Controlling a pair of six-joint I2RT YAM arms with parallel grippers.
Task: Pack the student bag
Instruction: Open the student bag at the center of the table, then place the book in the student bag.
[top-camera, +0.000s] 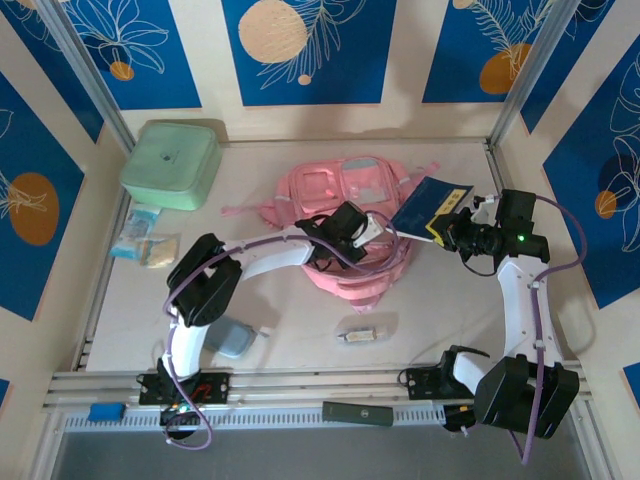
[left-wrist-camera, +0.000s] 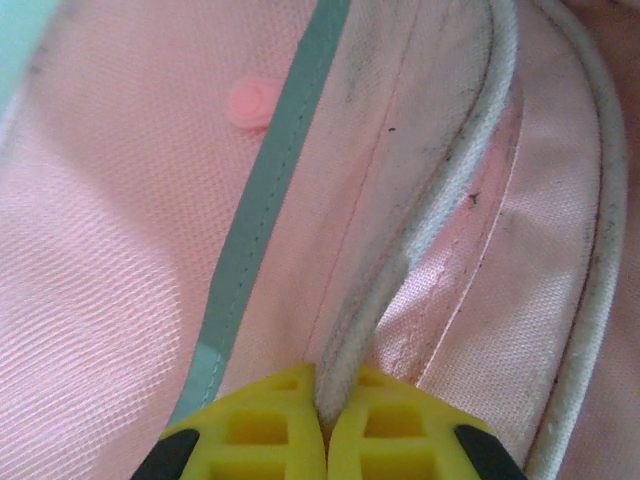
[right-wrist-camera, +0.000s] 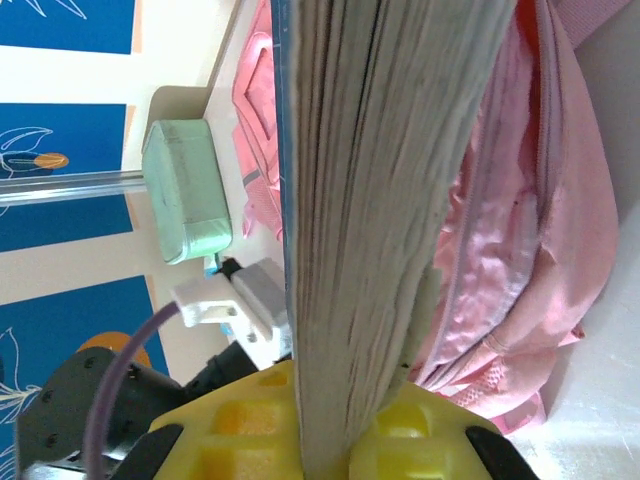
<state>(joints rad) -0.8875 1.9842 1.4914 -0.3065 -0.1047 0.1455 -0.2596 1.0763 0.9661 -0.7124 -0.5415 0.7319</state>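
My left gripper (left-wrist-camera: 322, 425) clenched on bag (top-camera: 300, 195) rim piping; right gripper (right-wrist-camera: 330, 440) clamps book (right-wrist-camera: 390, 200), not in yet. Green box (top-camera: 172, 163), pouch (top-camera: 235, 337) lie outside. Early stage, I judge.

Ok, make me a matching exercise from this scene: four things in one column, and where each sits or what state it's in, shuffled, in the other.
Things
1. mint-green box
2. book
3. grey-blue pouch
4. left gripper

Places or states
A. shut on the white piped edge of the student bag
B. clamped in the right gripper, beside the bag
C. far left corner of the table
D. lying near the left arm, toward the near edge

Pairs: 1-C, 2-B, 3-D, 4-A
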